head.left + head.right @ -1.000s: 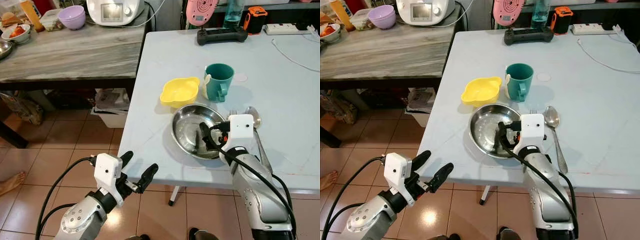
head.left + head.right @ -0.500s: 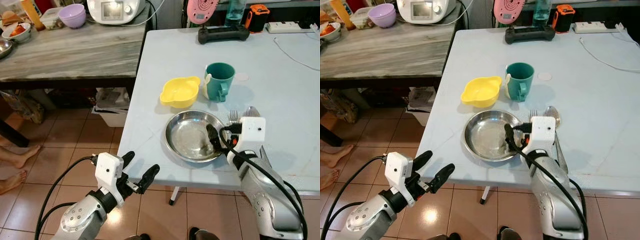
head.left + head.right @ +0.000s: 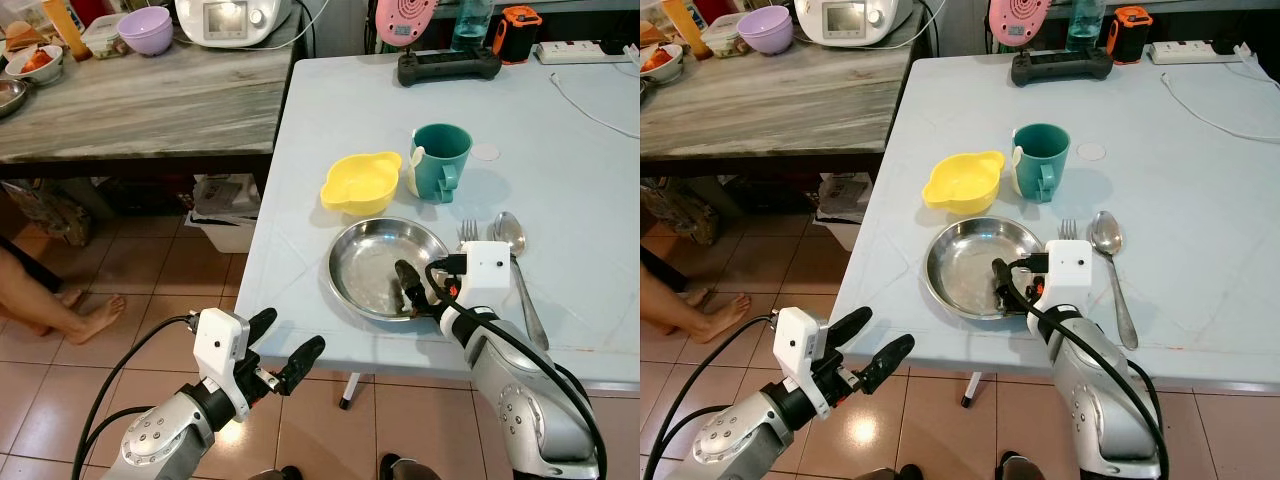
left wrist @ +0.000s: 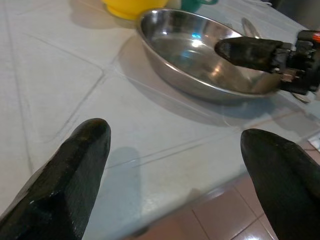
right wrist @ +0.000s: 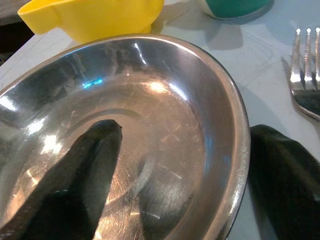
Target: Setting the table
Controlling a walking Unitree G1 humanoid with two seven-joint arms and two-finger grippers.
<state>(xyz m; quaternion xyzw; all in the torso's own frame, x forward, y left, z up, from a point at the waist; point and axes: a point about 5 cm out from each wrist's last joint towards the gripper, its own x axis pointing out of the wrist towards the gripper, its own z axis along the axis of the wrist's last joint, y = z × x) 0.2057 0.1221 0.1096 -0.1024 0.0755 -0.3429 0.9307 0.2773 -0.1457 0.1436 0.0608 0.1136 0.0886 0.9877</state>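
Silver plate (image 3: 375, 268), yellow bowl (image 3: 360, 183), teal mug (image 3: 440, 161), pale blue table (image 3: 580, 170).

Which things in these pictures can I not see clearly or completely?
- Fork: eye views, its handle is hidden by the right gripper.
- Steel plate: right wrist view, cut off by the picture's edge.
- Person's foot: left eye view, the rest of the person is cut off.
- Purple bowl: contents not visible.

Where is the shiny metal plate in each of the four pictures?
Left eye view: metal plate near the table's front edge, below the yellow bowl.
Right eye view: plate in the same spot.
Left wrist view: plate at top.
Right wrist view: plate close up, its rim between the right gripper fingers.
Shared landmark: the yellow bowl.
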